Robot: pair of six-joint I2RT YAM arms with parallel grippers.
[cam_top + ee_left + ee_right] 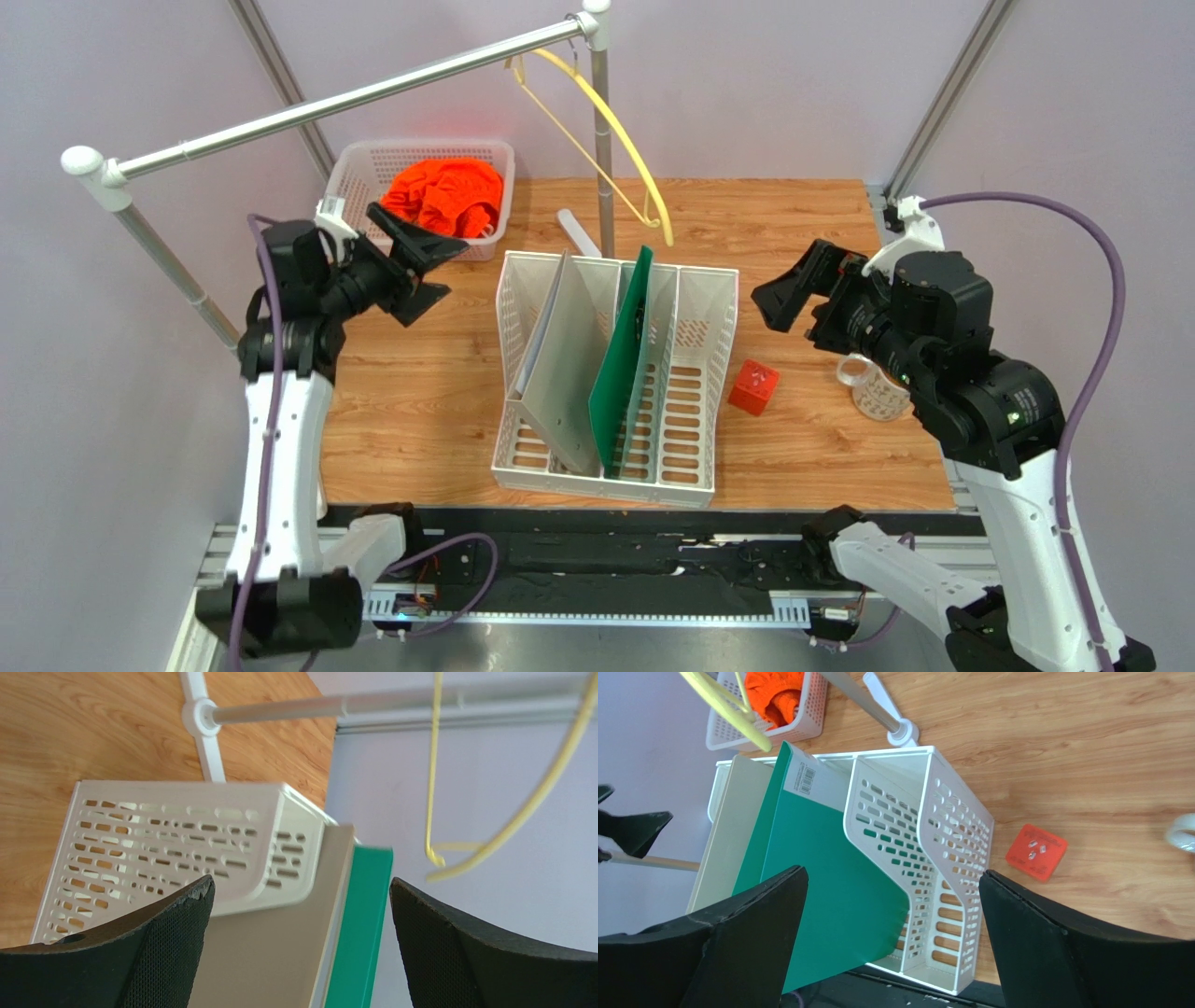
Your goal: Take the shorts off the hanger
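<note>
Hovering wide open, both grippers empty; shorts off the hanger

Left gripper (438, 273): jaws spread wide, nothing between them, held above the table (407, 406). Orange shorts (446, 193) lie bunched in the white mesh basket (368, 157) just behind and to the far side of that gripper, apart from its fingers. No contact.

Right gripper (780, 291): jaws also wide, holding nothing, raised off the table and pointing across toward the left one. Red cube (753, 388) sits on the table below and just on its near side. A patterned mug (877, 392) is behind it, partly hidden by the wrist.

Between the two grippers: white file rack (701, 406) with a green folder (624, 350) and a pale grey folder (561, 371) leaning in its slots.

Pale-yellow hanger (617, 133) hangs bare from the silver rail (337, 101), above and beyond both grippers, over the rack's far edge. In the left wrist view it shows ahead of the fingers, toward the right-hand one, with nothing draped on it.
</note>
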